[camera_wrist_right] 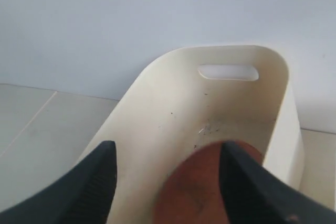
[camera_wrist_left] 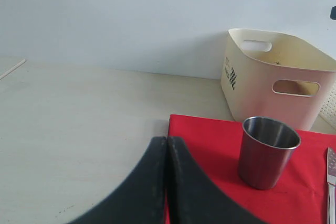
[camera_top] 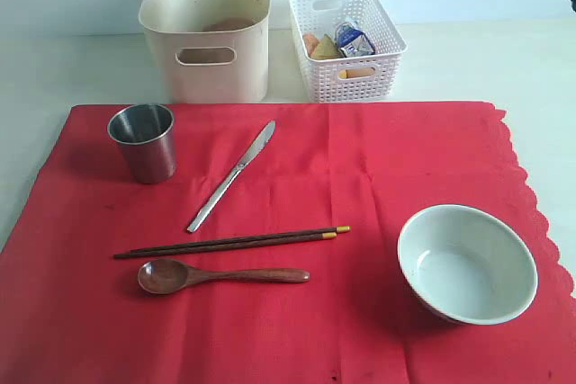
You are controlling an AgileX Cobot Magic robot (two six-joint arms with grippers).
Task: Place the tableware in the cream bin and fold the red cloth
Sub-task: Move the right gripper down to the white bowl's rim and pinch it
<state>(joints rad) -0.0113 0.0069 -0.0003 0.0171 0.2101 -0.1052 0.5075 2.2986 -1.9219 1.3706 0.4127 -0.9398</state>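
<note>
Right gripper (camera_wrist_right: 169, 156): jaws spread wide, holding nothing. Directly below it, round brown plate (camera_wrist_right: 197, 190) lies inside the cream bin (camera_wrist_right: 157, 98), with the bin's handled end wall beyond. Left gripper (camera_wrist_left: 167, 148): clenched, empty, at the red cloth (camera_wrist_left: 210, 145) corner. Steel cup (camera_wrist_left: 265, 153) stands upright just ahead of it.

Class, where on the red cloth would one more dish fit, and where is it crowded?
Widest bare patch: the red cloth between the knife and the bowl, up to the edge by the basket. Another lies in front of the spoon. Crowded: knife, chopsticks and spoon lie close together near the cup.
</note>
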